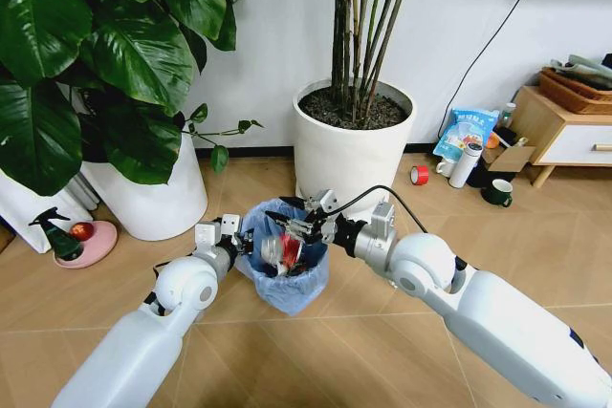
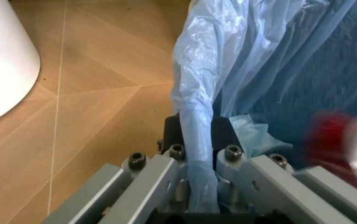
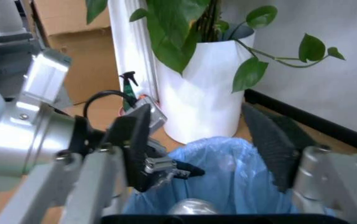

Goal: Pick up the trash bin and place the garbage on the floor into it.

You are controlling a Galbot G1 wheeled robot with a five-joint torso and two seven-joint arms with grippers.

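Head view: the floor, tan planks in a chevron pattern, spreads under everything. Two big white plant pots stand at the wall, one with broad green leaves on the robot's left and one with bare stems straight ahead. Between and in front of them is the trash bin, small and round, lined with a crinkly light-blue bag; it stands upright, long axis vertical, mouth facing up. Whether it touches the floor cannot be told.

The left gripper is at the bin's near-left rim. In the left wrist view its fingers are clamped on a fold of the blue bag, one finger on each side.

The right gripper hangs over the bin's mouth, reaching in from the robot's right. In the right wrist view its dark pads stand wide apart with nothing between them, the blue-lined opening right below.

Inside the bin lies garbage: something red and something white, blurred, with a crumpled foil-like lump lower down.
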